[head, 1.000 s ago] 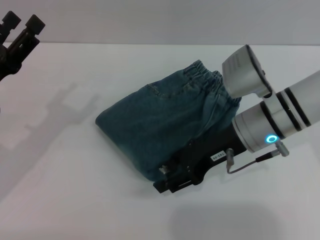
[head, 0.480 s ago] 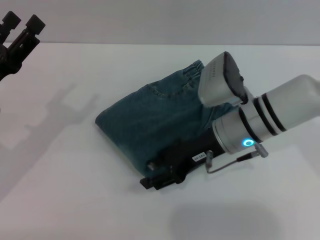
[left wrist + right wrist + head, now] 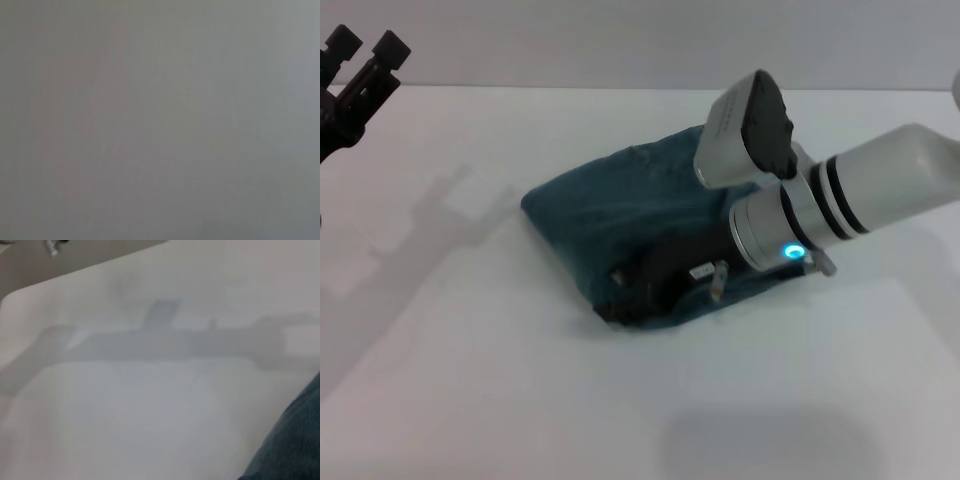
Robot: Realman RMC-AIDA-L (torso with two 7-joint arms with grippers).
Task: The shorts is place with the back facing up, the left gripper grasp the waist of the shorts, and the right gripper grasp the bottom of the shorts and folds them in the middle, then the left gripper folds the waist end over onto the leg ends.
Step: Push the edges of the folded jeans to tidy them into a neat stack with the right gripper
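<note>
Blue denim shorts (image 3: 610, 215) lie folded into a compact, roughly rectangular bundle near the middle of the white tabletop (image 3: 470, 380), the cloth dark and faintly faded, with one denim corner also showing in the right wrist view. The right claw (image 3: 625, 300) lies low on the bundle's near edge, its dark tips sunk among the folds, partly apart. The left claw (image 3: 365, 45) hangs raised over the far left corner of the tabletop, its two blocky tips apart and holding nothing.
</note>
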